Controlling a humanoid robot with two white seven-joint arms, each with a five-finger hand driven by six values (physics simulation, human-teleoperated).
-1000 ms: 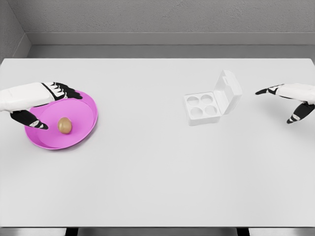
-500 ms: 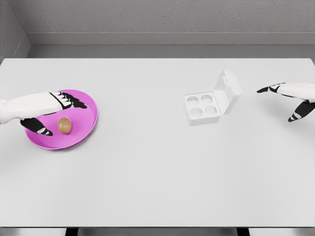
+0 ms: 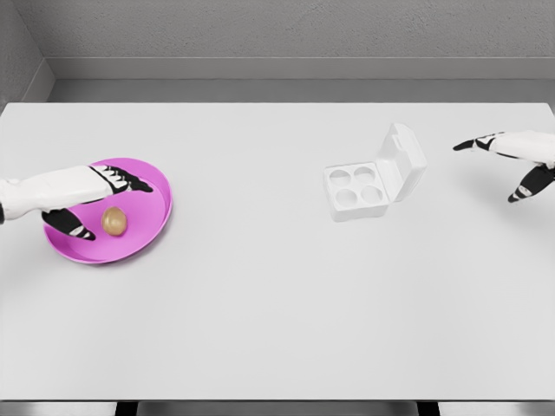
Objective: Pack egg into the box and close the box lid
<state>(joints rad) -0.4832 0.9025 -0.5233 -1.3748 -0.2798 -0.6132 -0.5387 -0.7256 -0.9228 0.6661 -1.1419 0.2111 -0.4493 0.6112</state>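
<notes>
A brown egg (image 3: 114, 221) lies in a shallow pink plate (image 3: 152, 227) at the left of the white table. My left hand (image 3: 102, 204) hovers over the plate, fingers stretched above the egg and thumb (image 3: 69, 224) low beside it, open and holding nothing. A white egg box (image 3: 355, 191) with four empty cups sits right of centre, its lid (image 3: 403, 161) standing up at the back right. My right hand (image 3: 512, 160) hangs open at the right edge, apart from the box.
The white table (image 3: 277, 303) stretches wide in front of and between the plate and the box. A grey wall runs behind its far edge.
My left hand has slid right and down over the plate, bringing fingers and thumb closer around the egg. My right hand has risen slightly and drifted right.
</notes>
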